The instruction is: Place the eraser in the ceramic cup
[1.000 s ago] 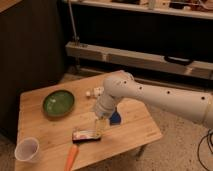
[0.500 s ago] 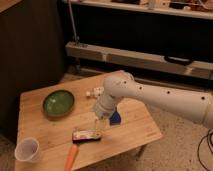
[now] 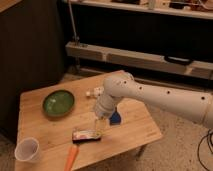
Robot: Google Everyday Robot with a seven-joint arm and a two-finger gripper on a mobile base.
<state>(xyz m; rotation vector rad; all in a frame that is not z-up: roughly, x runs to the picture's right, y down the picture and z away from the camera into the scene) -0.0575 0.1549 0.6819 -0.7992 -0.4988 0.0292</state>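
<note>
Camera view: gripper [image 3: 100, 123] over table, wooden table [image 3: 137, 129], speckled floor [image 3: 182, 142].

The place looks like a robotics lab or test room, not a home. A small wooden table [image 3: 142, 127] stands on a speckled hard floor [image 3: 175, 150]. Grey metal shelving [image 3: 135, 57] runs along the far side, and a black cable [image 3: 202, 150] loops at the near right. A white robot arm [image 3: 160, 97] reaches in from the right, its gripper [image 3: 100, 122] low over the table's middle.
</note>
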